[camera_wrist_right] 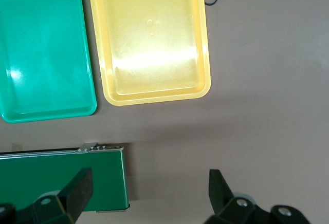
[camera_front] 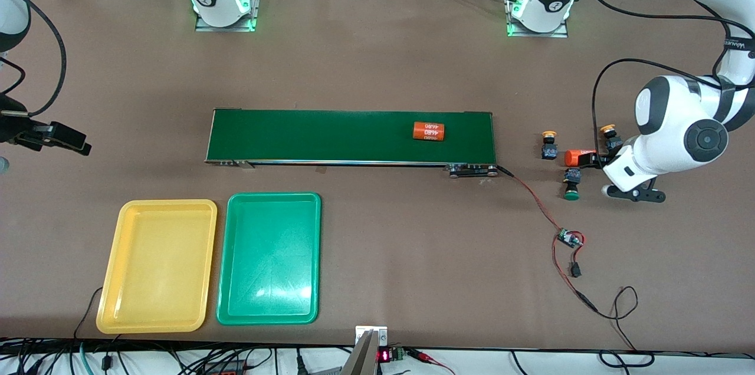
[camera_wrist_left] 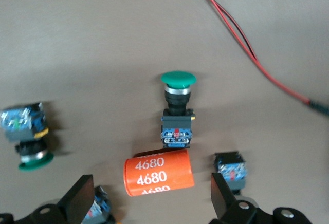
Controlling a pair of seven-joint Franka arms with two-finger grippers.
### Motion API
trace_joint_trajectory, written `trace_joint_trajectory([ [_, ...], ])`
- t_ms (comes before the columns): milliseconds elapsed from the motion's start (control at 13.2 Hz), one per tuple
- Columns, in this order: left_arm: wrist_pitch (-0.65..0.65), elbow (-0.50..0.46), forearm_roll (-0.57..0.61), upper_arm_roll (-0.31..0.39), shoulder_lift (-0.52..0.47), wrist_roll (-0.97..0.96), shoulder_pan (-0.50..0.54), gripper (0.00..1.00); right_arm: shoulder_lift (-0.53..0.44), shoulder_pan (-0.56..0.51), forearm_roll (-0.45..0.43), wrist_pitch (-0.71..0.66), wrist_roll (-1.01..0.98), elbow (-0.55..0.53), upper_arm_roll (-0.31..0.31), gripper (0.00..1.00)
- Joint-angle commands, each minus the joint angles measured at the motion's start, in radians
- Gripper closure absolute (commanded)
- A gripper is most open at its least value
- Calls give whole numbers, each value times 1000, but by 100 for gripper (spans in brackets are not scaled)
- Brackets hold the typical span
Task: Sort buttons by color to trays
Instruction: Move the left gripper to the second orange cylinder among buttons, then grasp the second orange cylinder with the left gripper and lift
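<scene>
Beside the conveyor's end toward the left arm lie the buttons: a yellow-capped one, another yellow one and a green one. A second green button shows in the left wrist view only. Two black button bodies flank an orange cylinder printed 4680. My left gripper is open, low over that cylinder, holding nothing. My right gripper hangs open and empty by the conveyor's other end. The yellow tray and green tray hold nothing.
A long dark-green conveyor belt crosses the table's middle and carries a second orange cylinder. A small circuit board with red and black wires trails from the belt's end toward the front edge.
</scene>
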Motion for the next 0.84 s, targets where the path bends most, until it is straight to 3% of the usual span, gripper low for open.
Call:
trace_joint_trajectory([
  [0, -24, -7, 15, -7, 0, 195, 6, 0, 5, -7, 12, 1, -15, 11, 4, 0],
  [455, -55, -41, 17, -7, 20, 934, 4, 0, 5, -7, 14, 1, -15, 11, 4, 0],
  [759, 25, -61, 17, -5, 46, 1126, 7, 0, 5, -7, 14, 1, -15, 11, 4, 0],
])
